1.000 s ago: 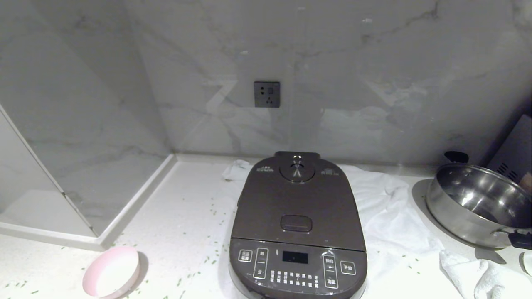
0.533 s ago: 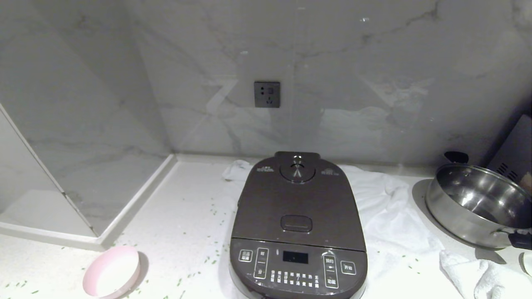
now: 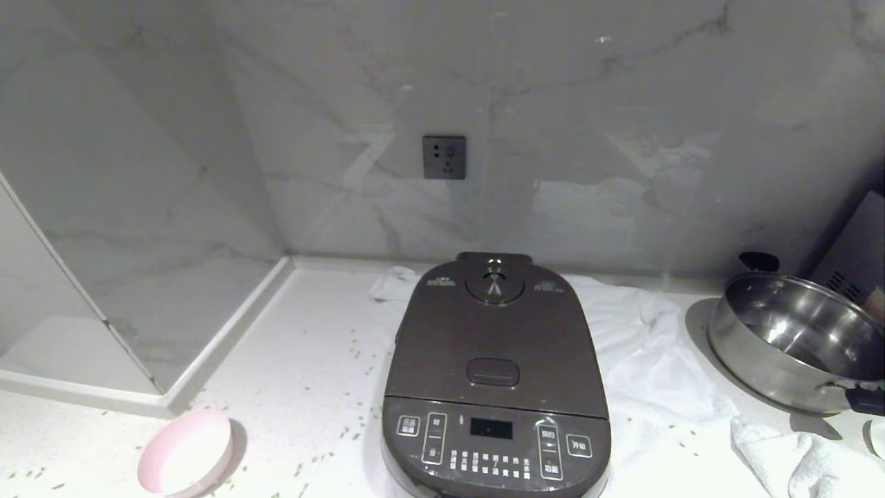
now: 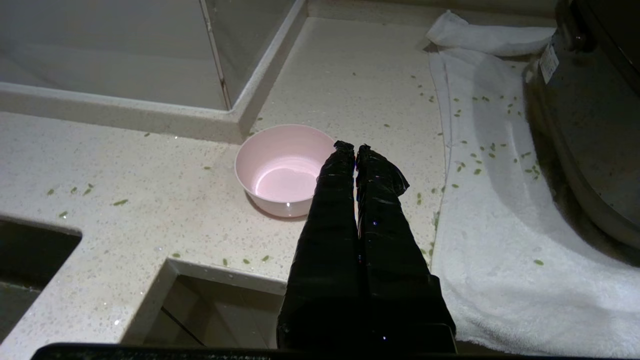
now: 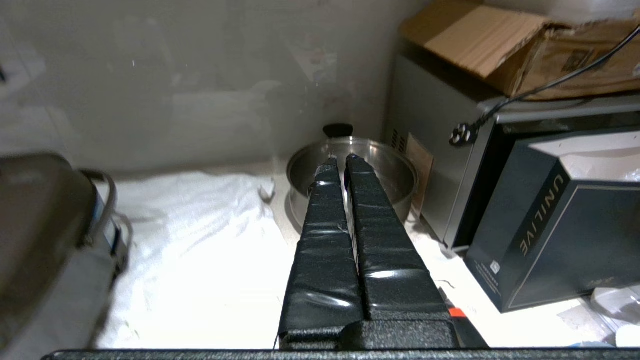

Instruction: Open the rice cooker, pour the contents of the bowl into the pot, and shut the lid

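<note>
Both grippers are pinched shut on nothing: left gripper [image 4: 355,148] hangs by the empty bowl [image 4: 280,170] at the counter's front-left edge, right gripper [image 5: 339,161] faces away from the closed rice cooker [image 3: 494,377].

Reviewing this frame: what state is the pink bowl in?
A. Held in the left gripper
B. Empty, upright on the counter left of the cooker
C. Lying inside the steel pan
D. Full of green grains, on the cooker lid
B: the bowl stands upright and empty on the counter left of the rice cooker, with the shut left gripper clear of it.
</note>
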You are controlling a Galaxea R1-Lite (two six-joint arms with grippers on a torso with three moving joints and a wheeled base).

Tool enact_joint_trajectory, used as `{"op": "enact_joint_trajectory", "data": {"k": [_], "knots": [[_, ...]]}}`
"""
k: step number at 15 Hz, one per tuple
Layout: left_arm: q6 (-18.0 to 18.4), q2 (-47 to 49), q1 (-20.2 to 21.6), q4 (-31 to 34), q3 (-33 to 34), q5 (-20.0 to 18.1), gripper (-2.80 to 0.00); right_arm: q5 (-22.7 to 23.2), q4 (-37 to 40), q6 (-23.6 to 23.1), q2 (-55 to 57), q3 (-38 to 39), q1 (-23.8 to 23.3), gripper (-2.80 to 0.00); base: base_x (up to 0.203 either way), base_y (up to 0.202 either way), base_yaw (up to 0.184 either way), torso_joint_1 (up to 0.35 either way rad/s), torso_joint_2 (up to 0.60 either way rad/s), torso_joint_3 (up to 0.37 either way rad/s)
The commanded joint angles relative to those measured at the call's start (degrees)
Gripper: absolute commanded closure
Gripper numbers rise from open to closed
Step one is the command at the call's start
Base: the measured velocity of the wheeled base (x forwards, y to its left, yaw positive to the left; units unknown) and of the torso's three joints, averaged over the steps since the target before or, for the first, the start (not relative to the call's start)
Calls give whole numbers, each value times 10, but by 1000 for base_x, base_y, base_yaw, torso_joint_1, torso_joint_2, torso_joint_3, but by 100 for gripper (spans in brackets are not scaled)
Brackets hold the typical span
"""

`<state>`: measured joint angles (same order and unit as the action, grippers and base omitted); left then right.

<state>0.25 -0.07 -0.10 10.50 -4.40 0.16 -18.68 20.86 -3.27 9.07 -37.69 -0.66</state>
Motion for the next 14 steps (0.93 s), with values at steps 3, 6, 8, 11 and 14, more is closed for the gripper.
{"op": "enact_joint_trajectory", "data": {"k": [3,6,8,11,14], "knots": [[0,0,0,1,0,0,0,51,3,-24,-90,102,5,0,0,0,0,0,0,0],[-1,0,0,0,0,0,0,112,0,-29,-91,174,5,0,0,0,0,0,0,0],[-1,0,0,0,0,0,0,132,-22,-28,-91,235,5,0,0,0,0,0,0,0],[-3,0,1,1,0,0,0,155,-174,-38,-91,343,5,0,0,0,0,0,0,0],[-2,0,1,1,1,0,0,207,-197,-38,-91,376,6,0,0,0,0,0,0,0]]}}
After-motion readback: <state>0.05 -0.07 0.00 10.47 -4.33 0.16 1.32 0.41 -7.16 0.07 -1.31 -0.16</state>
